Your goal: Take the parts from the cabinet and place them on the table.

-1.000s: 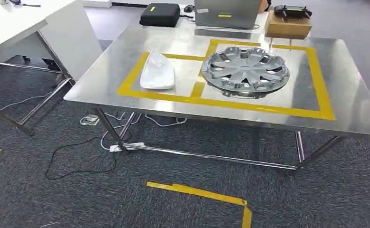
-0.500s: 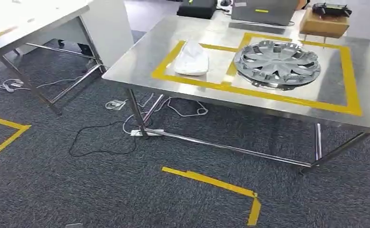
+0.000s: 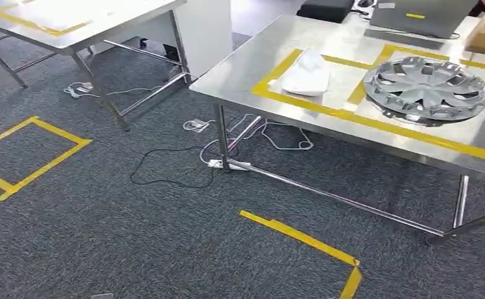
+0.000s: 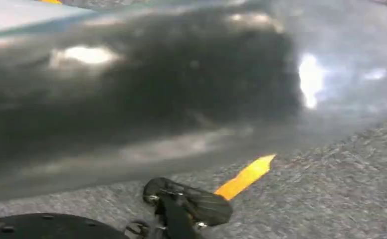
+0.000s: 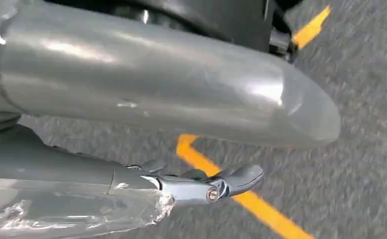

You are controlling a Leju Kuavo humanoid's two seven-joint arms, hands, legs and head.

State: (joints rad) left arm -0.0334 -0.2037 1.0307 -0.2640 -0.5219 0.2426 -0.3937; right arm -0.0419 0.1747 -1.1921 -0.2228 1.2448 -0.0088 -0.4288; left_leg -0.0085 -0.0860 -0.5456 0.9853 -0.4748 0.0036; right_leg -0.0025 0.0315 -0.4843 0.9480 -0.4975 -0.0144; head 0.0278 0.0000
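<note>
The parts, a hubcap (image 3: 424, 86) and a white cover (image 3: 307, 73), lie apart inside yellow tape frames on the table (image 3: 240, 71). The right hand (image 5: 201, 186) hangs over carpet holding nothing, fingers loosely apart; the left hand's state I cannot tell. If more parts remain, walk back to the cabinet steadily, arms low and clear of table legs and floor cables (image 3: 171, 168).
</note>
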